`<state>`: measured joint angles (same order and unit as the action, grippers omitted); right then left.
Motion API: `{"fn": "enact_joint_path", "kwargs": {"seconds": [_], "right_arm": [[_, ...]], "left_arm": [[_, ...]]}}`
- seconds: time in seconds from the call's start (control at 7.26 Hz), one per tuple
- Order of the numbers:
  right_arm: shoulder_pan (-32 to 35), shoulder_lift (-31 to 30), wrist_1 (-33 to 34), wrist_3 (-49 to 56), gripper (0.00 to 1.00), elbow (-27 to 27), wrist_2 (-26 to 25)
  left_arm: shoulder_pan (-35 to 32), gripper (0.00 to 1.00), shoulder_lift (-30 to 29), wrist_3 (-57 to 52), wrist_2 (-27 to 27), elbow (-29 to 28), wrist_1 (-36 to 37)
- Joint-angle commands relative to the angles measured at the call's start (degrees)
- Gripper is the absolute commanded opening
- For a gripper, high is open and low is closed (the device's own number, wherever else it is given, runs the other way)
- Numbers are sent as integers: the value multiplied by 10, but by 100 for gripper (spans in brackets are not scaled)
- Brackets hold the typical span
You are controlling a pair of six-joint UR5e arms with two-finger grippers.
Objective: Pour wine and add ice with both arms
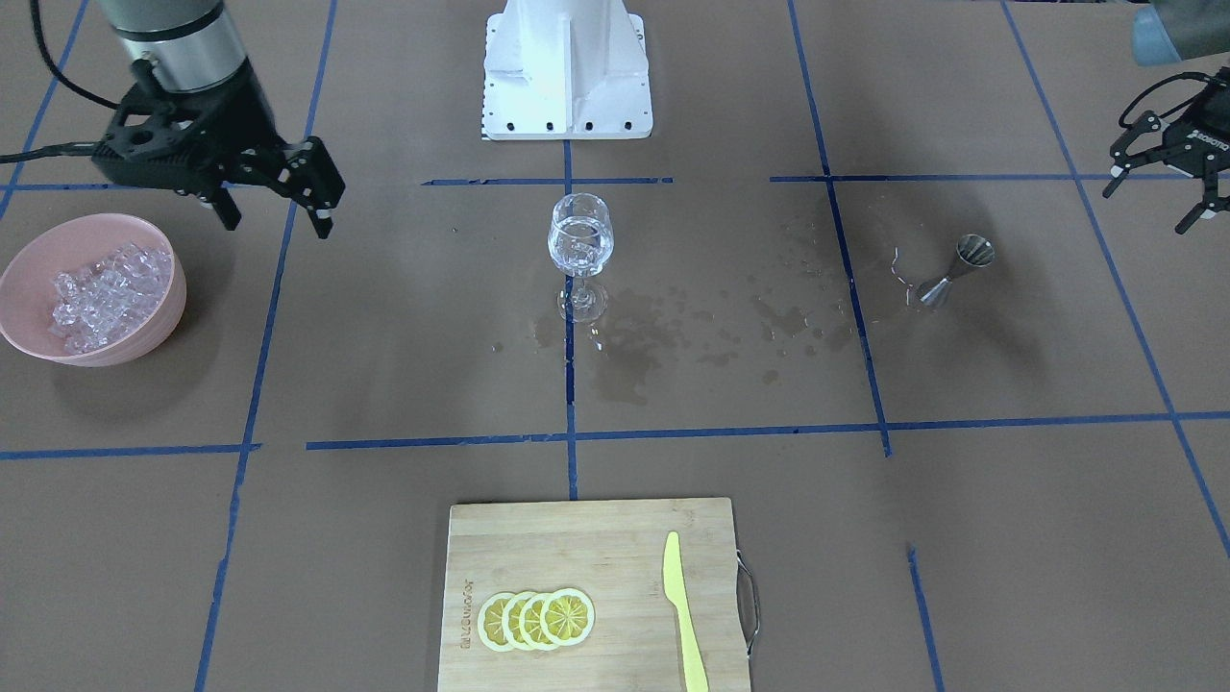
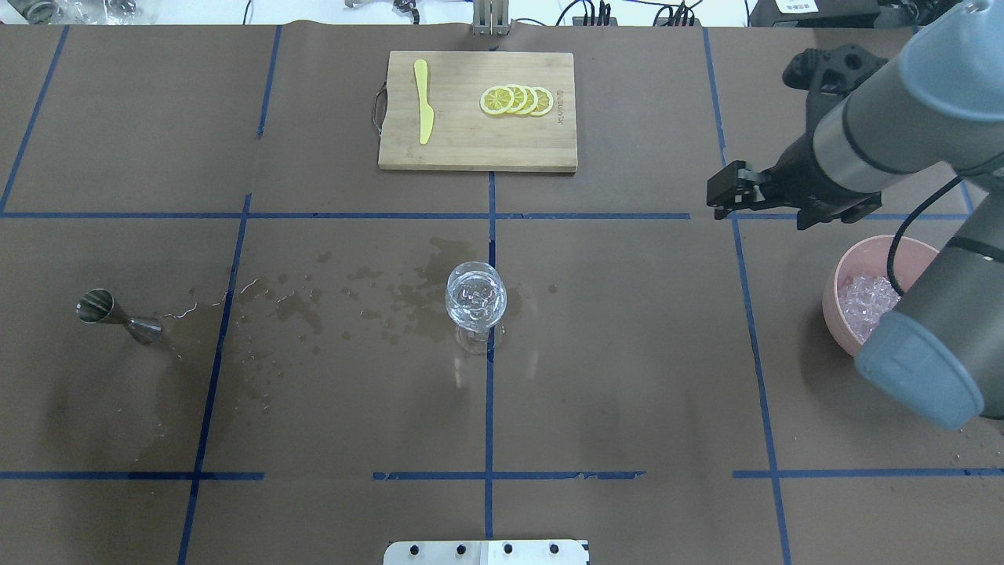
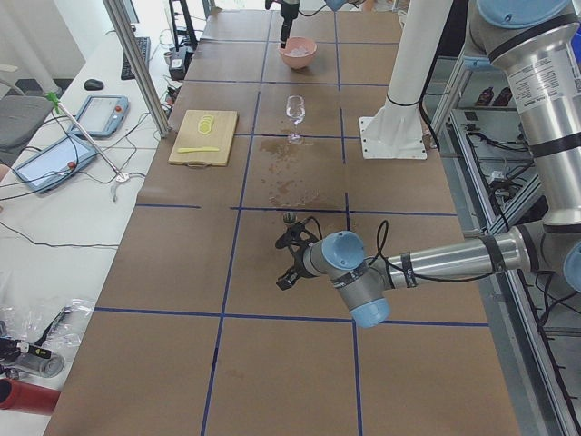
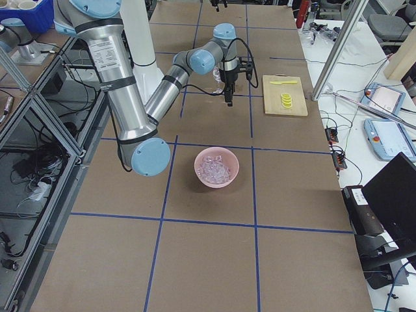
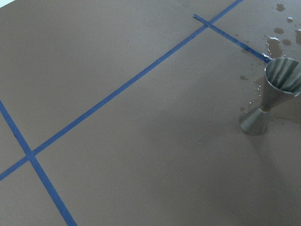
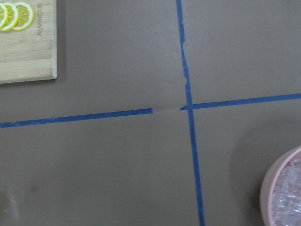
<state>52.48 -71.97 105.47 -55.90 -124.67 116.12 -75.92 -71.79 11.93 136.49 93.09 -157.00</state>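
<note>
From my screens I judge the pouring done and the ice step in hand. The steel jigger [image 1: 951, 272] stands by itself well off to the robot's left of the wine glass [image 1: 579, 238]. Wet patches [image 1: 653, 336] spread over the table paper between the two. A small clear measure of wine [image 1: 579, 254] seems to sit low in the glass bowl. I cannot tell whether any cubes are in there with it.

The ice [image 1: 96, 288] is heaped in the pink bowl [image 1: 165, 312], well apart from the glass on the robot's right. The right gripper [image 1: 279, 227] hangs above the table between glass and bowl, nearer the bowl. Its fingers are spread with nothing between them. The left gripper [image 1: 1145, 210] is beyond the jigger, farther from the glass, also spread and empty.

The glass stands upright, stem vertical, mouth up, so a cube can drop straight in. The jigger's long axis is vertical too, wide cone uppermost. The right gripper's fingers point down at the table.

The next move, as I read it, calls for taking the right gripper away, with no cube picked.
</note>
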Motion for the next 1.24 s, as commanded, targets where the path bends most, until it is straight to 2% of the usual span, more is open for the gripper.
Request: {"fn": "enact_joint_path", "kwargs": {"seconds": [0.0,0.14,0.41,0.55,0.83,1.1], "right_arm": [[61,-40,0,96,100,0,24],[81,-57,0,133,100,1,26],[147,-110,-1,264,100,12,67],[178,-136,-2,329,100,23,75],[249,-183,-4,435,100,49,136],[288,-215,-4,499,100,69,143]], "left_arm": [[-51,100,-91,8,20,18,208],[-55,100,-131,8,18,30,297],[-52,100,-188,6,16,64,471],[-53,100,-192,-14,3,97,533],[-63,100,-205,-118,-3,123,644],[-115,100,-257,-204,-31,118,781]]}}
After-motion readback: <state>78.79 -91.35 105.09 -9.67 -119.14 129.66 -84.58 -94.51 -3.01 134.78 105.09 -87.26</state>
